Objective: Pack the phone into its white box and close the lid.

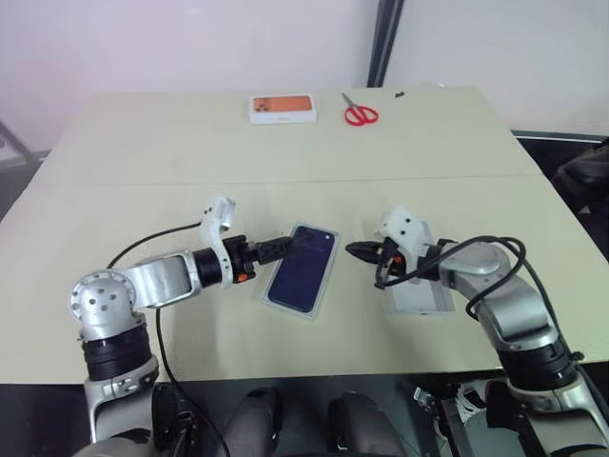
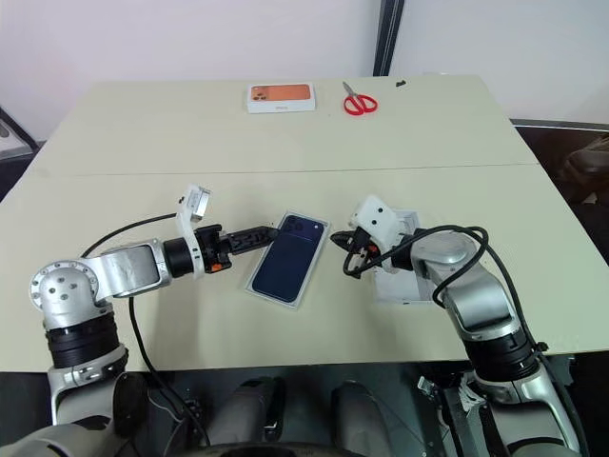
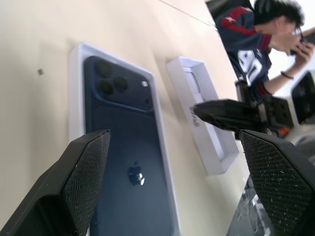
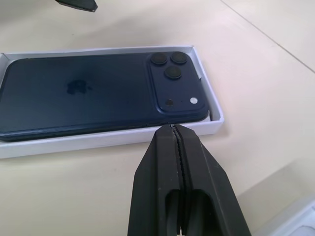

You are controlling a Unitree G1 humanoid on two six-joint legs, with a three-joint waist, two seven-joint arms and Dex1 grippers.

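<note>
The left gripper [image 1: 285, 246] hangs released, its two black fingers [image 3: 81, 184] spread wide and holding nothing, just above the near-left edge of the white box [image 1: 269, 286]. Directly ahead of those fingers the phone [image 1: 304, 268] lies flat inside the box, glossy navy back up, its camera cluster at the corner farthest from this gripper's wrist.

The right gripper [image 1: 359, 251] is clenched, its fingertips [image 4: 173, 147] pressed together on nothing. It points at the box from the opposite side, just off the corner where the phone's cameras sit, tips close to the white wall but apart from it. The two grippers face one another across the box, well apart.

Behind the right gripper, partly under its wrist, the lid [image 1: 423, 297] rests on the bench [image 1: 190, 152], open side up and beside the box, not on it.

Far beyond both grippers, at the bench's back edge, lie a smaller box with an orange picture [image 1: 283, 108] and, beside it, red-handled scissors [image 1: 360, 113]. In the left wrist view a person [image 3: 256, 44] in a dark top sits past the bench's edge.
</note>
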